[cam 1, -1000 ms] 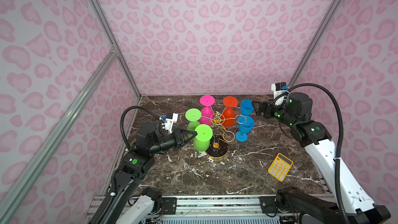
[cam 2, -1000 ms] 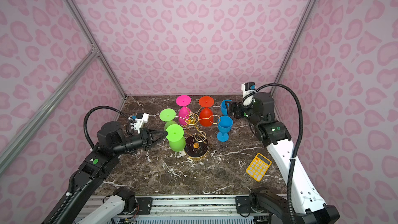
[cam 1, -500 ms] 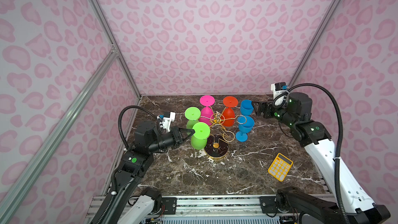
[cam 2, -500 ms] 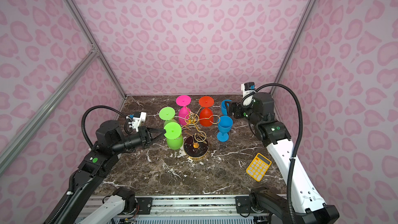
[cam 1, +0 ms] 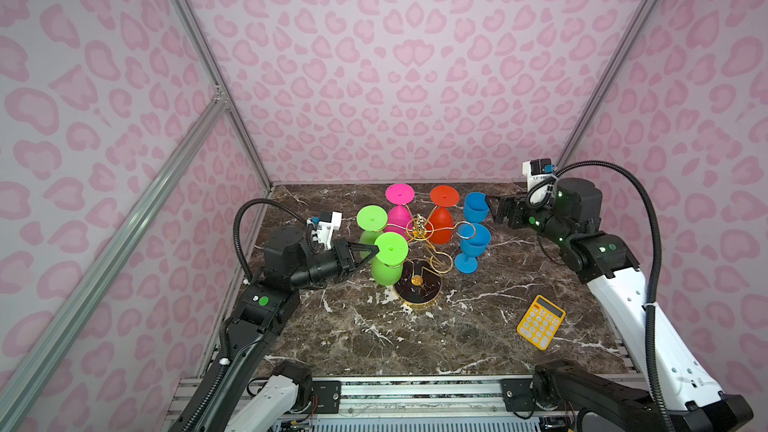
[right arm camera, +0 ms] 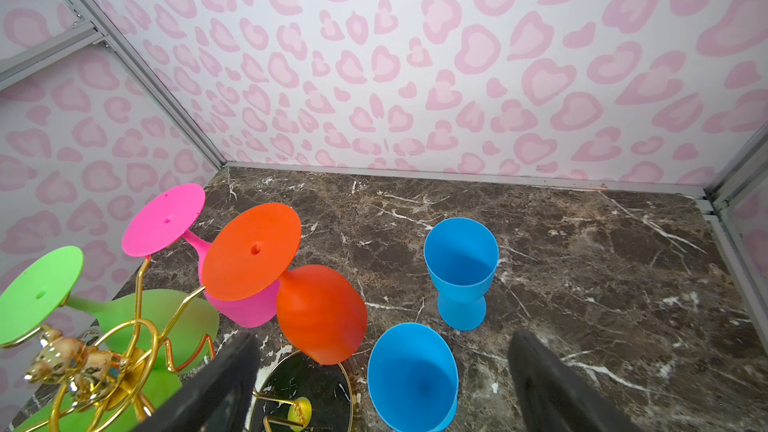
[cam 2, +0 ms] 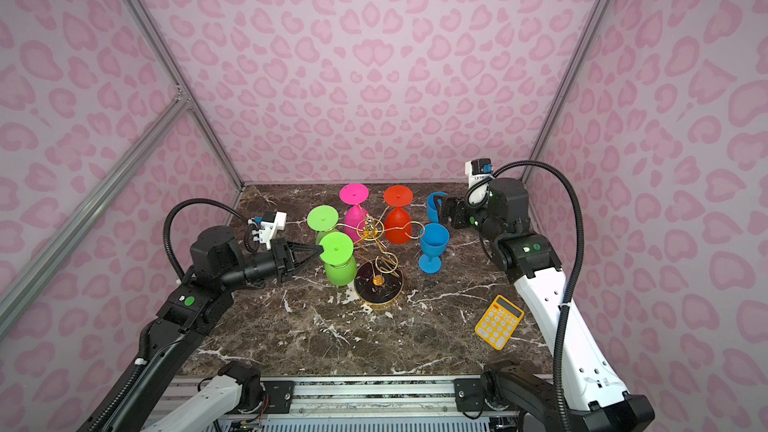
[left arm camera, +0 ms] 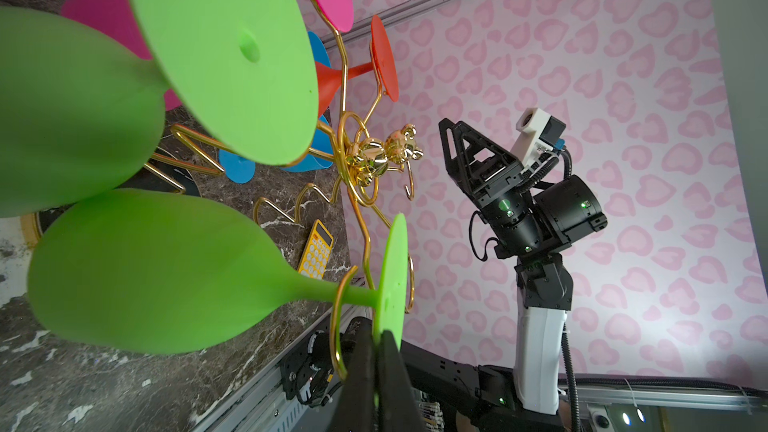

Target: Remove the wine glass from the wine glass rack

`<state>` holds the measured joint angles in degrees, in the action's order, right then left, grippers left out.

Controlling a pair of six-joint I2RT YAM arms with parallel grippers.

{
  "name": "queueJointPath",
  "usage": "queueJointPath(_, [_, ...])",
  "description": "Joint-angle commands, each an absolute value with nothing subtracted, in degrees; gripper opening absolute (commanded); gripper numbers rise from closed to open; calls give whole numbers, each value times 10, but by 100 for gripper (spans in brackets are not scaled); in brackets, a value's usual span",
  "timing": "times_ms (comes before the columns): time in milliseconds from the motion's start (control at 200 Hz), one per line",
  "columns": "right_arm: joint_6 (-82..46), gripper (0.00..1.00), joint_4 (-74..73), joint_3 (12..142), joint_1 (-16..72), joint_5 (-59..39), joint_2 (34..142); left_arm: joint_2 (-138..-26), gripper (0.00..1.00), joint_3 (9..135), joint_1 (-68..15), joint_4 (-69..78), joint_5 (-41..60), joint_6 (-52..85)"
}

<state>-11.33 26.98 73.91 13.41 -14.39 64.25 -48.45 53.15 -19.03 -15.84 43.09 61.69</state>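
A robot test cell: pink heart-print walls on aluminium framing enclose a marble-patterned tabletop

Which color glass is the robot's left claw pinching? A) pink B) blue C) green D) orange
C: the left gripper is shut on the round foot of the near green wine glass, whose stem sits in a loop of the wine glass rack.
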Motion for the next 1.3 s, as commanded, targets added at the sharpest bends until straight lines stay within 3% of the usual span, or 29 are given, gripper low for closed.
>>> queueJointPath(0, [-110, 95, 272, 742, 135, -138, 642, -488, 4, 543, -189, -120, 433, 618])
queueJointPath(1295, [-104, 95, 278, 739, 135, -133, 637, -527, 4, 550, -210, -93, 404, 619])
